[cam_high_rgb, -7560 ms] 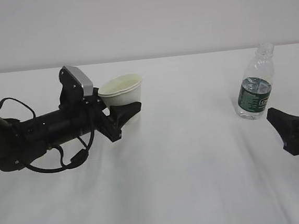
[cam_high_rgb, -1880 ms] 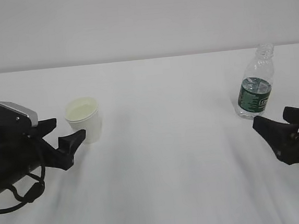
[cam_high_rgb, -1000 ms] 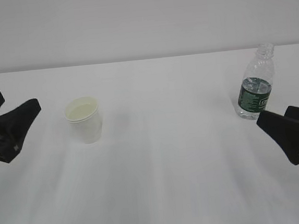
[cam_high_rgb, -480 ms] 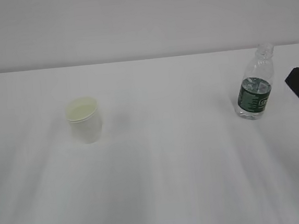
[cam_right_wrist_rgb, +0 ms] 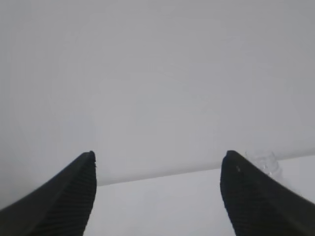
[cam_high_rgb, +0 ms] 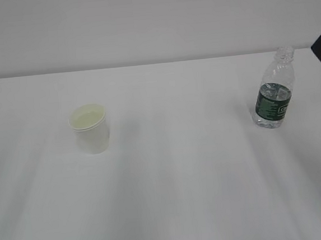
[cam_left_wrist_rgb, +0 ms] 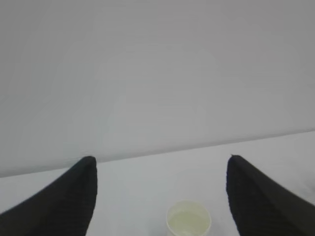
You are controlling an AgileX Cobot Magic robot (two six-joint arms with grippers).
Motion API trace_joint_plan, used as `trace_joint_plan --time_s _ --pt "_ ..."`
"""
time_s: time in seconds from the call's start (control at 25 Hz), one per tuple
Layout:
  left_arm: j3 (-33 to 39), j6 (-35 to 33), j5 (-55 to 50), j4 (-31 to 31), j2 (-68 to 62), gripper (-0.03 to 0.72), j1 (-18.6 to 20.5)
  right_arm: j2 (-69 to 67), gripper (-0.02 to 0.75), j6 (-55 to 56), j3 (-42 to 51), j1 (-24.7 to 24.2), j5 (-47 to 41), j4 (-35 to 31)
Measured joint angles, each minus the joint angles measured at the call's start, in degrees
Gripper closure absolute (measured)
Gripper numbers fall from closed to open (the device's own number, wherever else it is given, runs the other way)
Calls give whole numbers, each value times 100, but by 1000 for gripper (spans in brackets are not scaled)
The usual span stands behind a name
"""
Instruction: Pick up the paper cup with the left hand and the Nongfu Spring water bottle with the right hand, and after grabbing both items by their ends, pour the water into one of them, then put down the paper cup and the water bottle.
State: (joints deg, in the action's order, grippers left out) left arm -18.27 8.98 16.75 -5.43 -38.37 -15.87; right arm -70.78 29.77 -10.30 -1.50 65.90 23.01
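The left claw (cam_left_wrist_rgb: 160, 196) and right claw (cam_right_wrist_rgb: 157, 194) both gape wide (nothing inside); paper cup (cam_high_rgb: 90, 128) and water bottle (cam_high_rgb: 274, 90) stand on the desk (cam_high_rgb: 182, 180).

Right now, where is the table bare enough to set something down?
Widest bare patch: between the paper cup and the water bottle. The table in front of both is bare too. Nowhere looks crowded.

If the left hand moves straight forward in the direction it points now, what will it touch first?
Probably the paper cup: in the left wrist view it stands between and below the open left hand. The hand seems aimed somewhat above it, so it might pass over the rim; depth is unclear.
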Motion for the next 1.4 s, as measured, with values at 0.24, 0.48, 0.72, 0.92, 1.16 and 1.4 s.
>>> trace_joint_plan --time_s 0.24,0.48,0.72,0.92,1.16,1.4 --pt "-923 0 -1363 4 723 101 0 31 150 29 -478 0 -175 21" --pt "-1523 0 -2501 -79 1373 101 0 618 150 42 -970 0 -1312 371" --pt "-1711 0 -3434 -79 2060 114 0 1628 150 199 -1107 0 -2412 561" --pt "-1782 0 -4127 -79 2414 122 0 2566 150 302 -1107 0 -3499 575" --pt "-1841 0 -4680 -79 2710 123 0 3912 150 461 -1121 0 -4680 672" --pt "-1852 0 -5277 -79 2786 123 0 5314 150 563 -1570 0 -6590 1150"
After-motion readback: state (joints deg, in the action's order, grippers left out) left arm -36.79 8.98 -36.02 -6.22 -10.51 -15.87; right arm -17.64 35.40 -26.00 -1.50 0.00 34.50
